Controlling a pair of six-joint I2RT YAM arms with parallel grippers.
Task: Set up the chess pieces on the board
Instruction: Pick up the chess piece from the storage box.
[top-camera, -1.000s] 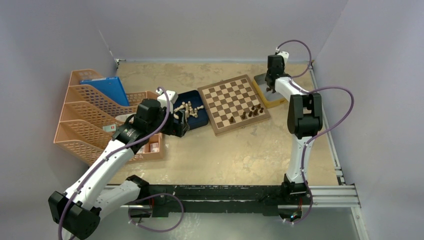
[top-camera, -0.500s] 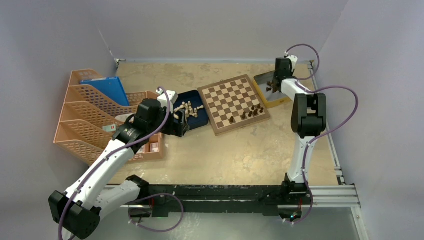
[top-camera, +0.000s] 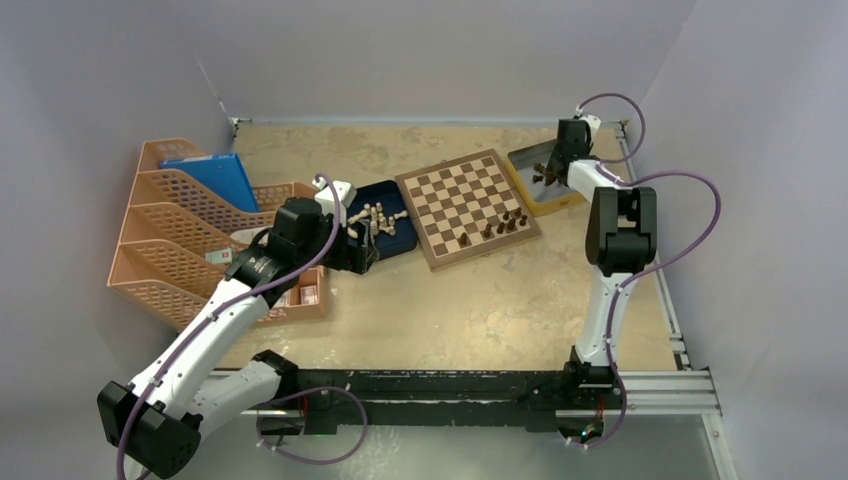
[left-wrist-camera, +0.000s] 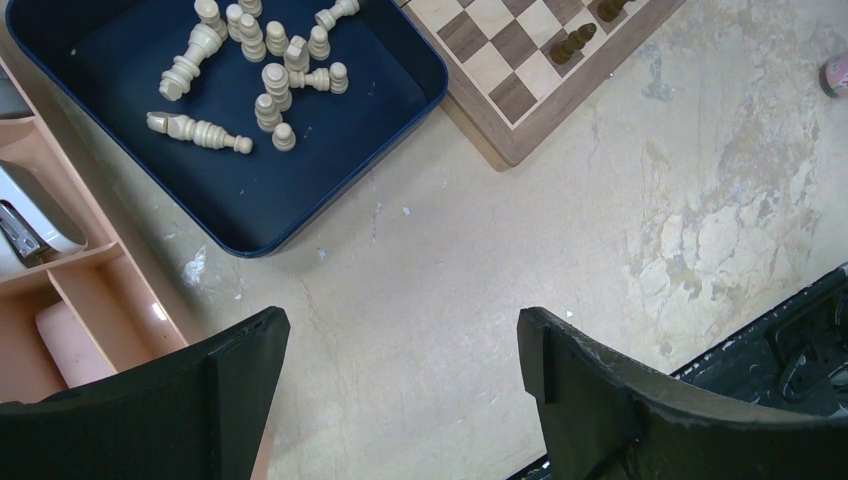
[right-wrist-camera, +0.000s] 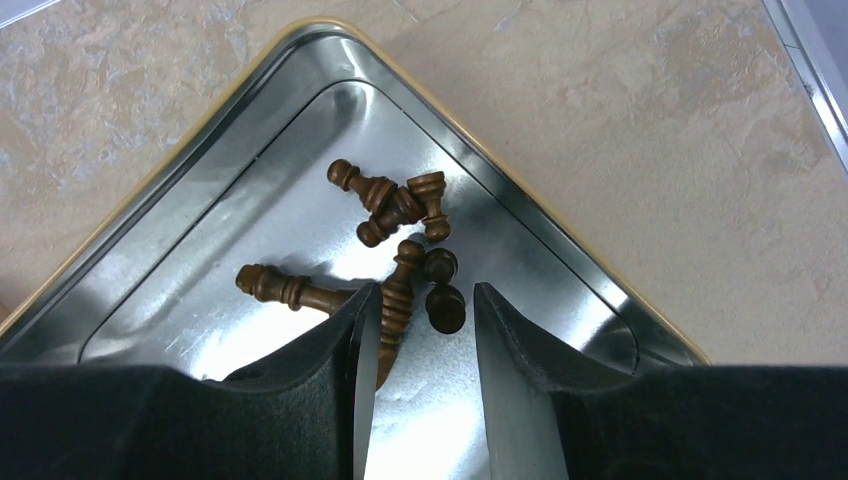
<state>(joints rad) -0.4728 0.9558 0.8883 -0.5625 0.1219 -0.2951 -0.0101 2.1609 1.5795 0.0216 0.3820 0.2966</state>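
The chessboard (top-camera: 455, 200) lies at mid-table with several dark brown pieces (top-camera: 507, 222) near its front right edge. My right gripper (top-camera: 548, 174) is down in the silver tin (top-camera: 525, 160). In the right wrist view the gripper (right-wrist-camera: 420, 300) is open, its fingers either side of a long dark piece (right-wrist-camera: 395, 300) and a pawn (right-wrist-camera: 446, 308). More dark pieces (right-wrist-camera: 395, 205) lie heaped beyond them in the tin (right-wrist-camera: 250, 130). My left gripper (left-wrist-camera: 400, 350) is wide open and empty over bare table, just in front of the dark blue tray (left-wrist-camera: 330, 170) holding cream pieces (left-wrist-camera: 265, 80).
Orange mesh file racks (top-camera: 190, 235) with a blue folder (top-camera: 212, 180) stand at the left, close to my left arm. The board's corner (left-wrist-camera: 500, 70) with two dark pieces (left-wrist-camera: 572, 42) shows in the left wrist view. The black rail (top-camera: 450, 385) runs along the near edge.
My right gripper has shifted to the right over the tin and sits among the dark pieces. The left arm has not moved.
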